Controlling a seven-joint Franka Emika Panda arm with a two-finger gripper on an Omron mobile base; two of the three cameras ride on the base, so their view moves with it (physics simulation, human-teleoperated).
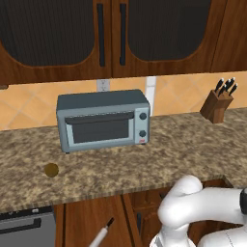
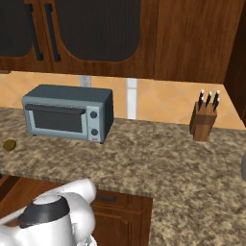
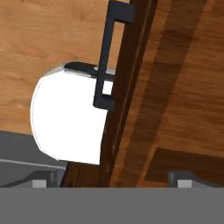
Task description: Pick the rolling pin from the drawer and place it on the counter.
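Note:
The rolling pin (image 1: pixel 102 236) shows at the bottom edge of the left base view as a pale cylinder with a thin black handle pointing up and right. It sits below the front edge of the speckled granite counter (image 1: pixel 144 166) (image 2: pixel 168 158), in front of the wooden cabinets and left of my arm; what it rests on is cut off. In the hand view my gripper (image 3: pixel 111 180) is open, its two grey fingertips (image 3: pixel 41 180) set wide apart with nothing between them. It faces a wooden cabinet front with a dark bar handle (image 3: pixel 109 57).
On the counter stand a grey toaster oven (image 1: pixel 102 120) (image 2: pixel 67 113), a small brown ball (image 1: pixel 51 170) (image 2: pixel 9 144) and a knife block (image 1: pixel 217 103) (image 2: pixel 204 117). A grey appliance front (image 1: pixel 24 226) lies below the counter at the left. Dark upper cabinets hang overhead.

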